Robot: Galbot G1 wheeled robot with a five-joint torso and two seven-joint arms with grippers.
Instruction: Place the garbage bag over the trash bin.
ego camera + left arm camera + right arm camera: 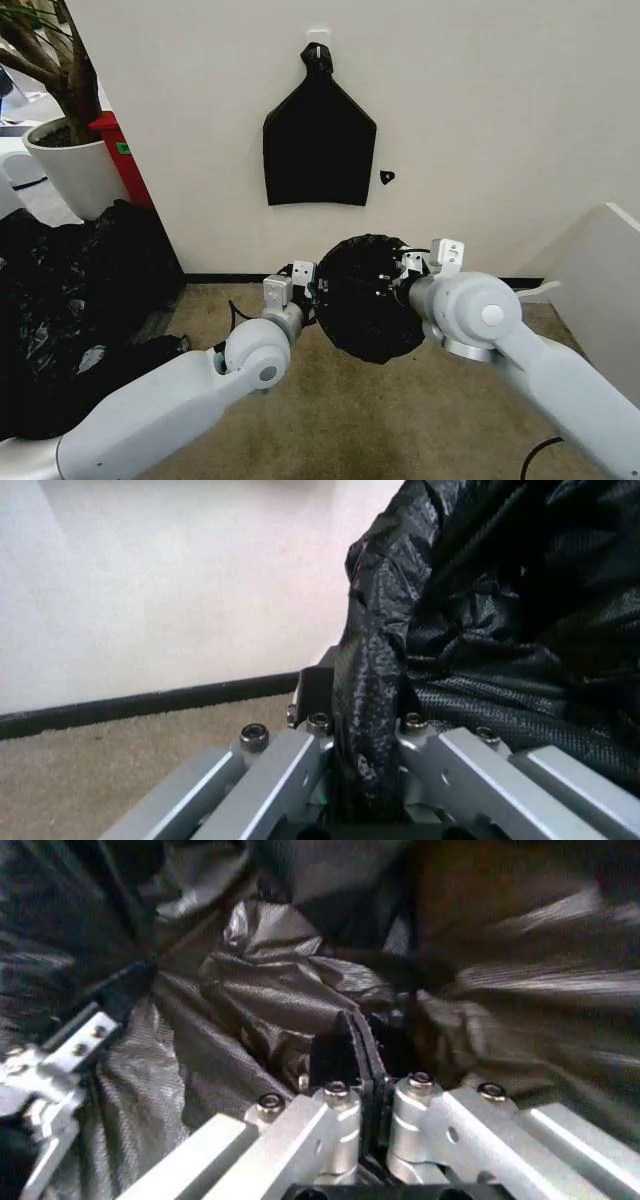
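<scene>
The garbage bag (368,300), glossy, black and wrinkly, hangs stretched into a round open shape between my two arms, just in front of the wall. My left gripper (318,290) grips its left edge. In the left wrist view the fingers (312,697) are shut on a bunched fold of the bag (480,630). My right gripper (402,275) is inside the round opening. In the right wrist view that gripper (360,1057) is shut in front of thin black plastic (250,990), and the left gripper (60,1057) shows across the opening. The trash bin is hidden.
A flat black bundle with a knotted top (318,140) hangs on the wall above. A big heap of black sheeting (70,300) lies at the left, below a white plant pot (75,170). A white panel (600,270) stands at the right. The floor is beige carpet (380,420).
</scene>
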